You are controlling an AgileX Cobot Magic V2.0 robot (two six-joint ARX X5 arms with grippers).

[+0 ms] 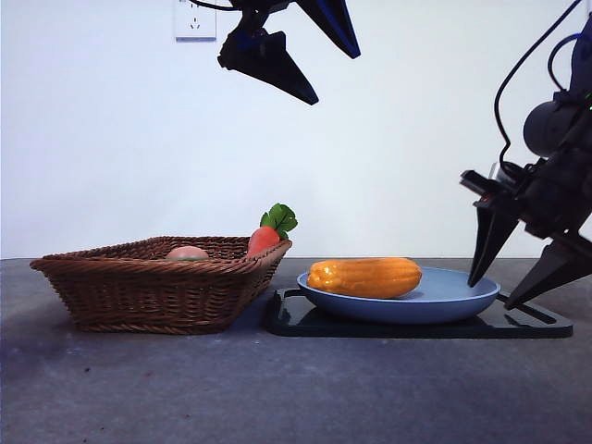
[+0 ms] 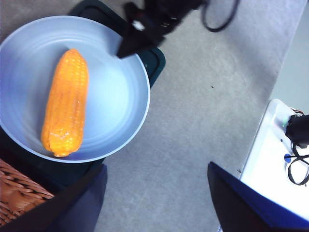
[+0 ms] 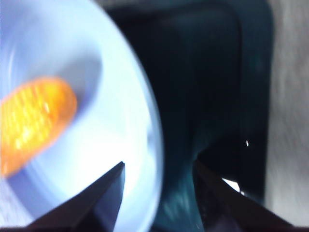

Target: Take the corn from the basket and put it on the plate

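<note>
Plain white wall [image 1: 111, 139], socket [image 1: 194, 18], grey tabletop [image 1: 277, 388].

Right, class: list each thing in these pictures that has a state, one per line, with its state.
corn: lying on its side in the plate
plate: on the black tray, holding the corn
basket: upright, carrot and peach-coloured item inside
left gripper: open, raised, holding nothing
right gripper: open, at the plate's rim

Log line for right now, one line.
corn: on plate | right gripper: open, at plate rim | left gripper: open, raised
</note>
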